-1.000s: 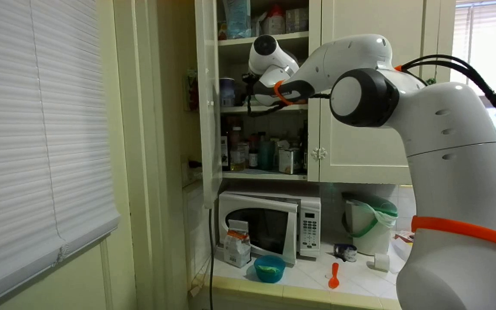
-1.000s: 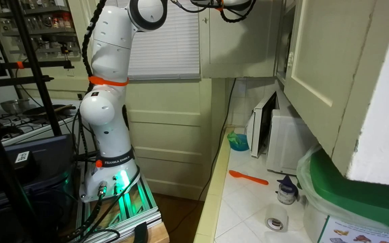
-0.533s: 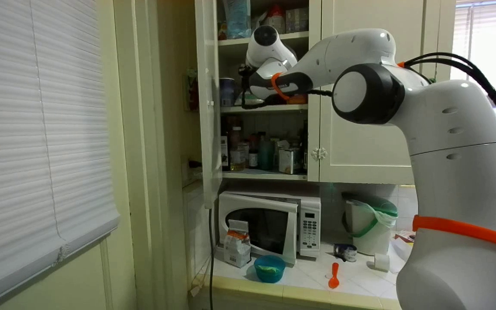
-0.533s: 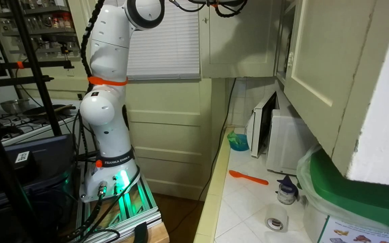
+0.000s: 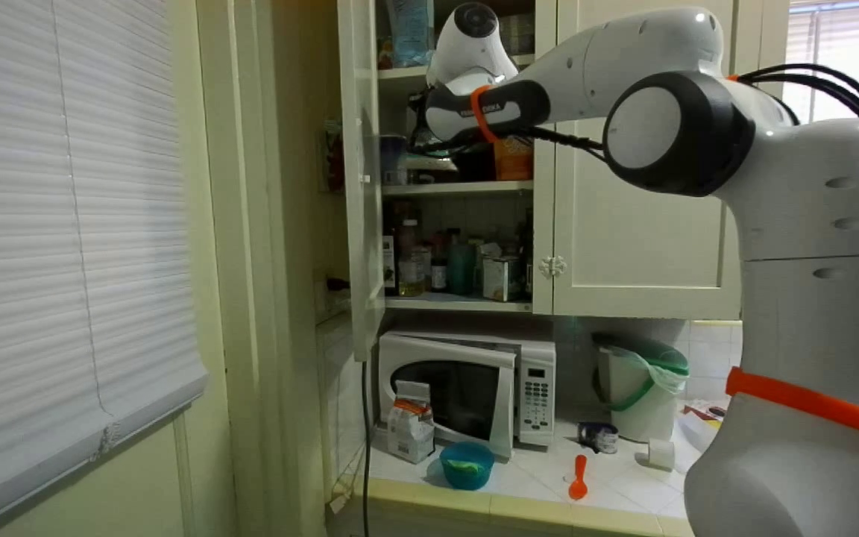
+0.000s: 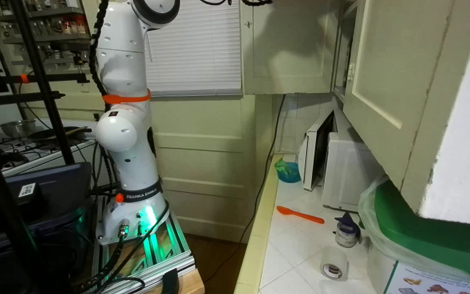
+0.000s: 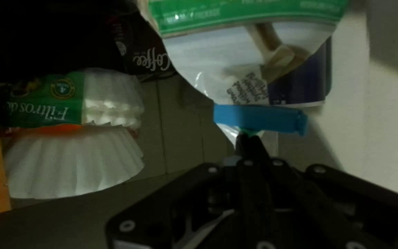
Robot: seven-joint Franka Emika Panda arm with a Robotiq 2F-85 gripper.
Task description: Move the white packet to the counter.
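Note:
The white packet (image 7: pixel 216 52), a whitish bag with a green band and a blue clip (image 7: pixel 257 118) across its narrow end, fills the upper middle of the wrist view. My gripper (image 7: pixel 248 139) is shut on the thin tip of the bag just past the clip. In an exterior view the wrist is in the open cupboard at the middle shelf (image 5: pixel 459 188), and the arm hides most of the gripper and packet. The counter (image 5: pixel 534 473) lies below; it also shows in an exterior view (image 6: pixel 284 241). The gripper is out of view there.
Coffee filters (image 7: pixel 74 162), a coffee bag (image 7: pixel 147 52) and an orange package (image 5: pixel 513 158) are on the shelf. The open cupboard door (image 5: pixel 361 224) stands beside the arm. A microwave (image 5: pixel 537 391), bag (image 5: pixel 411 429), teal bowl (image 5: pixel 467 466) and orange spoon (image 5: pixel 579 477) are on the counter.
The arm has risen and its elbow has moved back, away from the cupboard. More of the middle shelf and its orange package now shows. Things on the counter have not moved.

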